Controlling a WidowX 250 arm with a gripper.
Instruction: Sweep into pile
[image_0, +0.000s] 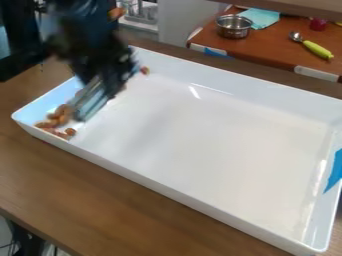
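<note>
My gripper (103, 75) is over the left end of the white tray (200, 130), with a grooved, silvery metal bar below it, lengthwise along the tray's short end. I cannot tell whether my grip is closed on that bar or how firmly. The brown pieces (64, 111) are mostly bunched in the tray's left corner, between the bar and the short end wall, so I judge the gathering well along.

To do it well, I want the bar's lower edge flat to the tray's floor and its face square to the pieces, pushing slowly towards the corner so that none ride under or slip around the ends. Too much force against the tray's wall could make them hop or climb. The stray piece (144, 70) near the tray's far wall calls for its own short pass, begun from beyond it and drawn along that wall.

The pieces look like shelled nuts: small, rounded, reddish to tan, some overlapping, others loose near the tray's front wall. I expect them to roll easily.
</note>
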